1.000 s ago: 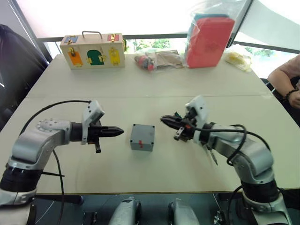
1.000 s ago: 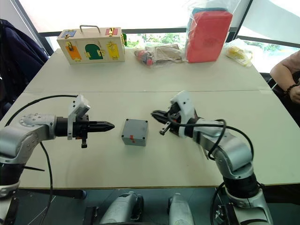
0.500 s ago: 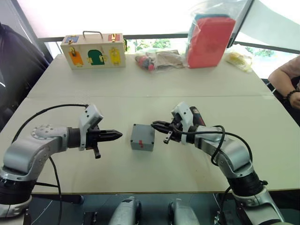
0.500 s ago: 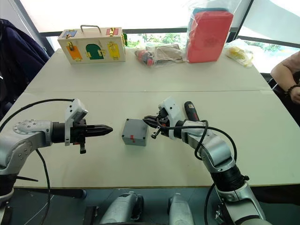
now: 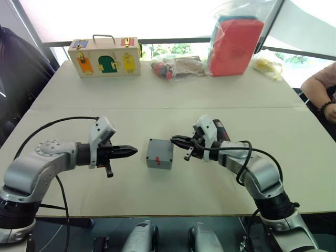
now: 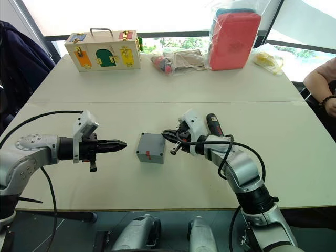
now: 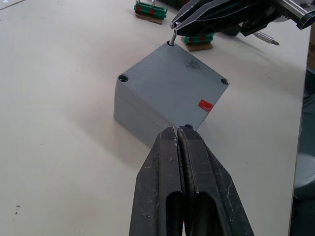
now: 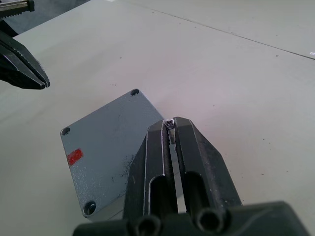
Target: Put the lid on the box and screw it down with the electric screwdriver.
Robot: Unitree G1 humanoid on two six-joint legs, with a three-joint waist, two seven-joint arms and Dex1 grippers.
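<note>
The grey box [image 5: 159, 161] stands at the table's middle with the lid [image 7: 172, 83] lying flat on top; a red mark and corner screw holes show on the lid. My right gripper [image 5: 174, 139] is shut on a small screw [image 8: 170, 123], held just above the lid's corner nearest that arm. The left gripper [image 5: 134, 151] is shut on nothing, a short way left of the box and level with it. The electric screwdriver [image 5: 221, 129] lies on the table behind my right wrist.
A wooden case with coloured doors [image 5: 104, 56], a bag of small items [image 5: 176, 65], a red pack in plastic [image 5: 234, 46] and a yellow bag [image 5: 268, 67] line the far edge. A person's arm [image 5: 321, 89] rests at the right. Small green blocks [image 7: 150, 11] lie beyond the box.
My right gripper has moved left to the box's corner with the screw, uncovering the screwdriver on the table. The left gripper has hardly moved.
</note>
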